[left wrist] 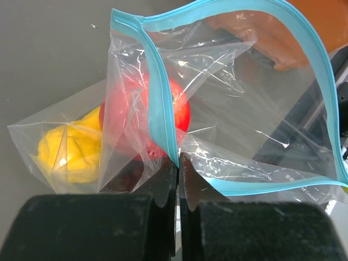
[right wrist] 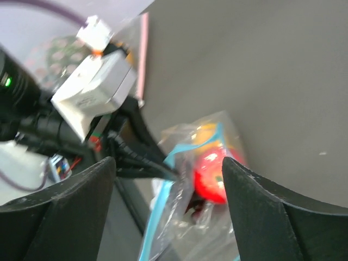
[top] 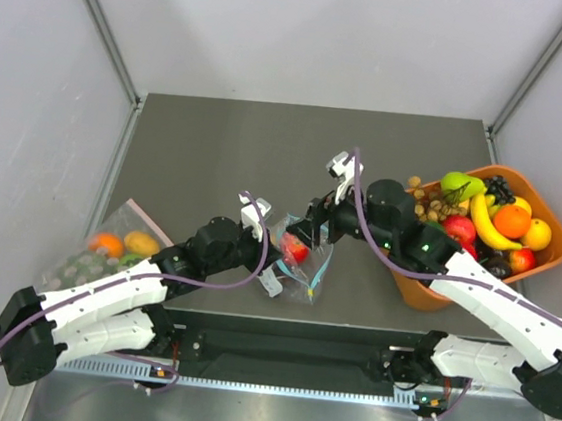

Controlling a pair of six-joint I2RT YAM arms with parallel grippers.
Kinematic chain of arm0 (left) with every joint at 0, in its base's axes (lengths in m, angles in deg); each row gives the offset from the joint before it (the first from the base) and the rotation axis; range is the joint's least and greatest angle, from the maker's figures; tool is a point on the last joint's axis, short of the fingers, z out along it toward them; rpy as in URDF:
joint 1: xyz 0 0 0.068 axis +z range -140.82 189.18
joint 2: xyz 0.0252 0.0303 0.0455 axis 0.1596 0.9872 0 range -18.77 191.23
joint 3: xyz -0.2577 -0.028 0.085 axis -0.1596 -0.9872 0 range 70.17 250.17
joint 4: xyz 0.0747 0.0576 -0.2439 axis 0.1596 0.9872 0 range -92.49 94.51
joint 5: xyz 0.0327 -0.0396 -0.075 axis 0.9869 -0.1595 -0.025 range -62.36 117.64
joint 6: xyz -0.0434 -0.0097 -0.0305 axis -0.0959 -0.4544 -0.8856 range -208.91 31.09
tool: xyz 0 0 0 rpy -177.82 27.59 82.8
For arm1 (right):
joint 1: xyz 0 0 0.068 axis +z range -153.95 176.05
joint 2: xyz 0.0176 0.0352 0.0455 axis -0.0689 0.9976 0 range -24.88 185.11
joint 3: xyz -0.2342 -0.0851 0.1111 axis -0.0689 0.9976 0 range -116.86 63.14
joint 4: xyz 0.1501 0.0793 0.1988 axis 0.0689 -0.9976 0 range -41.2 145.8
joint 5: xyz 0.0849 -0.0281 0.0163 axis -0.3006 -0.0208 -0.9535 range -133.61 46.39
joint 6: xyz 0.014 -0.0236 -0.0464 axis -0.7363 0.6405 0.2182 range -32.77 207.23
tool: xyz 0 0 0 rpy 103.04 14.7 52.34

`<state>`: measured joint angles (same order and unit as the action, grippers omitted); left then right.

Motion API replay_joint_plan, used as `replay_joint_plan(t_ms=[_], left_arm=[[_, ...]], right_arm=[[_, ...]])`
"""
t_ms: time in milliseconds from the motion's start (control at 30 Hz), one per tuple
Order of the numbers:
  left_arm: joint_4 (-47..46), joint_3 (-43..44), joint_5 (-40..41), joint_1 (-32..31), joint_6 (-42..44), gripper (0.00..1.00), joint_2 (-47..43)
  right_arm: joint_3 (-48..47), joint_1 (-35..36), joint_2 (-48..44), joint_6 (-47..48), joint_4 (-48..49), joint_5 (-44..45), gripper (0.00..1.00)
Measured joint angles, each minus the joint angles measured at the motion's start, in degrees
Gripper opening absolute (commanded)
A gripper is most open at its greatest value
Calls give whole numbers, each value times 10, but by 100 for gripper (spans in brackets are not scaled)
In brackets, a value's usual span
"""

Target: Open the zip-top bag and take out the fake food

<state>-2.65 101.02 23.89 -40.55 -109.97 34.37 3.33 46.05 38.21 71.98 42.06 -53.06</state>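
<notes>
The zip-top bag (top: 304, 258) is clear with a teal-blue zip strip (left wrist: 163, 109) and lies at the table's near middle, its mouth parted. Inside it are a red apple (left wrist: 163, 117) and a yellow lemon (left wrist: 70, 152); the apple also shows in the right wrist view (right wrist: 211, 176). My left gripper (left wrist: 179, 160) is shut on the bag's blue strip at one side of the mouth. My right gripper (right wrist: 168, 179) is open wide just above the bag (right wrist: 190, 217), its fingers either side of the mouth, touching nothing that I can see.
An orange bowl (top: 547, 261) full of plastic fruit stands at the right, close to the right arm. A second clear bag with a pink edge (top: 106, 247), holding fruit, lies at the left table edge. Grey walls close in both sides.
</notes>
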Motion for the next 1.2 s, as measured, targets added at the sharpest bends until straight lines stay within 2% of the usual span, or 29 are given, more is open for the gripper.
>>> replay_joint_plan(t_ms=[233,433,767,1033,1200], left_arm=[[6,3,5,0,0,0,3],[7,9,7,0,0,0,11],[22,11,21,0,2,0,11],[63,12,52,0,2,0,-15],[71,12,51,0,2,0,-26]], right_arm=[[47,24,12,-29,10,-83,70],[63,29,48,-34,-3,-92,69],[63,29,124,-34,-26,-20,72],[63,27,135,-35,-24,37,74],[63,27,155,-42,-15,60,80]])
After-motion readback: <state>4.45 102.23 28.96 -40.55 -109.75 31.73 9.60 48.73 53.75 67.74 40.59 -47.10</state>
